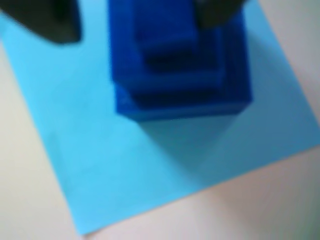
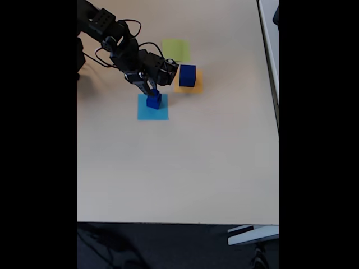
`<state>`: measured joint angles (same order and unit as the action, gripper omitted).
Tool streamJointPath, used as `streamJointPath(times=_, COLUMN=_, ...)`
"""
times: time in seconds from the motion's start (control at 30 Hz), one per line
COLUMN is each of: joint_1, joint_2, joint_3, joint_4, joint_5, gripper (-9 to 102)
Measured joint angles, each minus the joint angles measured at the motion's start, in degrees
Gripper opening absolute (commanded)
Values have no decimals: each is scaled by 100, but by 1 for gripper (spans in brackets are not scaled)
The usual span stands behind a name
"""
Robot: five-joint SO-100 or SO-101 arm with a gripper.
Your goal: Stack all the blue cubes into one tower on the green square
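In the wrist view, a small blue cube (image 1: 165, 27) sits on top of a stack of two bigger blue cubes (image 1: 182, 97), all on the light blue paper square (image 1: 125, 160). My gripper (image 1: 137, 30) hangs over them, open. Its left finger (image 1: 50, 20) stands well clear of the stack and its right finger (image 1: 220, 12) is at the top cube's edge. In the fixed view, the gripper (image 2: 151, 91) is just above this stack (image 2: 154, 101). A large blue cube (image 2: 187, 75) stands on the orange-yellow square (image 2: 193, 87). The green square (image 2: 175, 50) lies bare behind it.
The three paper squares cluster toward the table's far side in the fixed view, close to the arm's base (image 2: 92, 28). The pale tabletop (image 2: 196, 168) stretches toward the near edge. Cables loop along the arm.
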<state>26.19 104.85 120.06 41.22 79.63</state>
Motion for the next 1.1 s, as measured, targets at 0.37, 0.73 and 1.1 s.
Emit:
streamJointPath(times=0.37, joint_1=-229, joint_2=0, joint_3=-712, joint_4=114, joint_5=158, gripper=12)
streamJointPath(times=0.73, joint_1=-993, joint_2=-334, joint_3=-1644, joint_4=-193, joint_5=650, gripper=20)
streamJointPath(times=1.1, joint_1=-2329, joint_2=-2206, joint_3=-3059, joint_4=-914, joint_5=914, gripper=25)
